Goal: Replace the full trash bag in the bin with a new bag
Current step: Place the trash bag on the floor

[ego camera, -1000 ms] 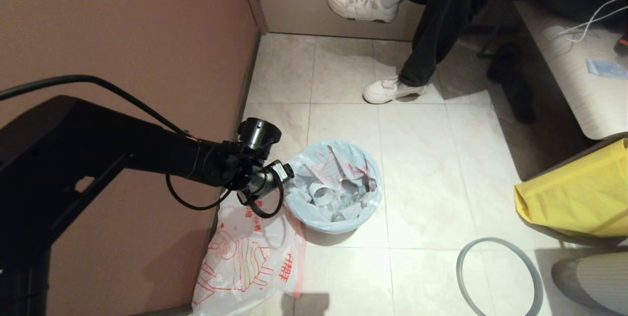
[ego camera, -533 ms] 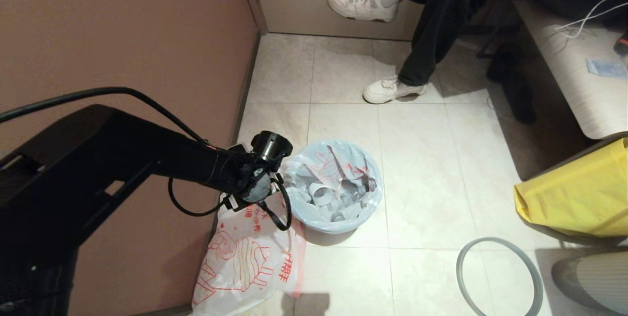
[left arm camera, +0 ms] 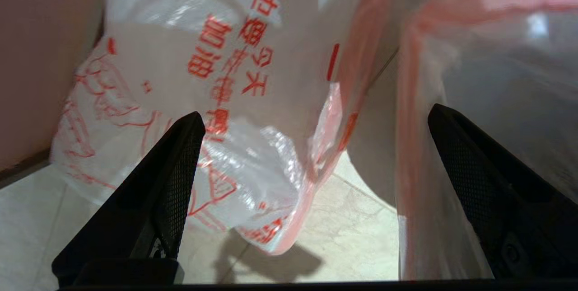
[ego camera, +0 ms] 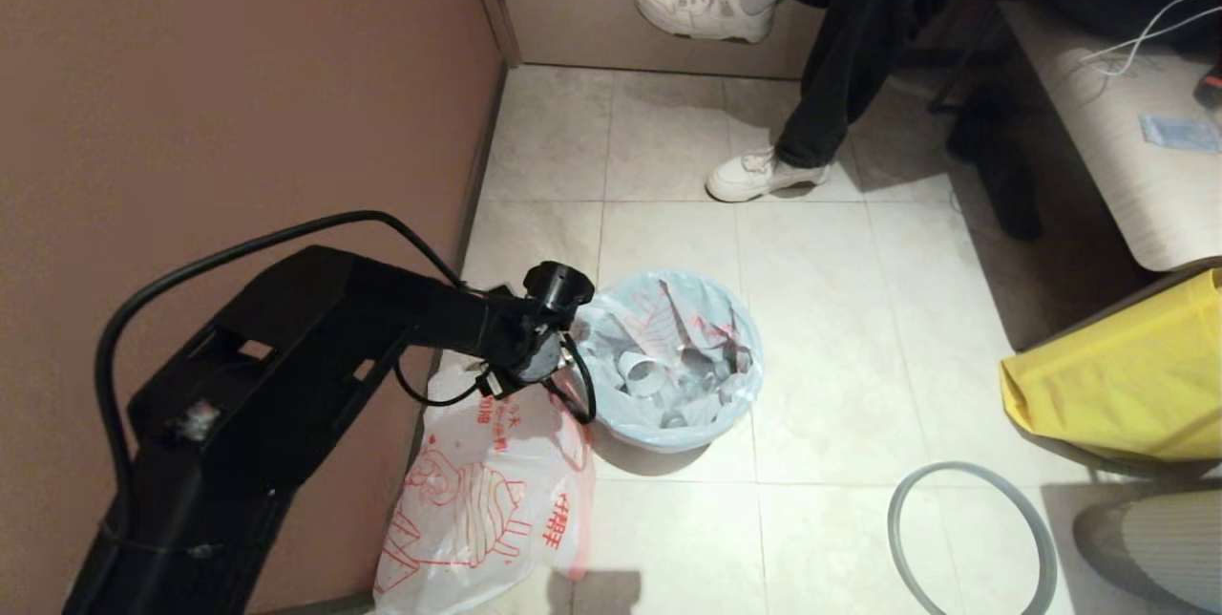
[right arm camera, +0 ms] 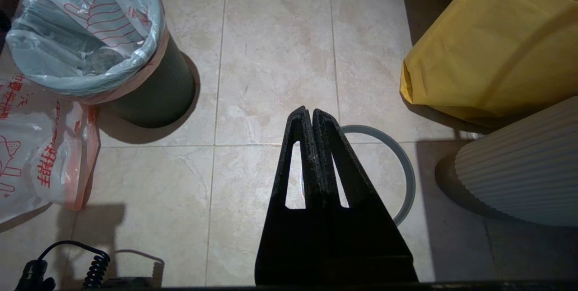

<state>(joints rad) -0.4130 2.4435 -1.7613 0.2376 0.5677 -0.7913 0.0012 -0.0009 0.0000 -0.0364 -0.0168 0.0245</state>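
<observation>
Black left tool (left arm camera: 311, 119) gapes wide beside the full trash bag (left arm camera: 474, 78).

A: Bin position?

B: The bin (ego camera: 668, 438) stands on the tiled floor (ego camera: 821, 309) near the brown wall (ego camera: 239, 71), lined by the full trash bag (ego camera: 668, 362) (white roll visible inside).

A: Left arm?

B: Left arm (ego camera: 382, 328) reaches to the bin's left edge; its fingers are hidden.

A: Other items?

B: The new bag (ego camera: 482, 510) lies against the wall, just beside the bin. Grey ring rim (ego camera: 974, 539) lies apart; yellow bag (ego camera: 1127, 376) at right.
</observation>
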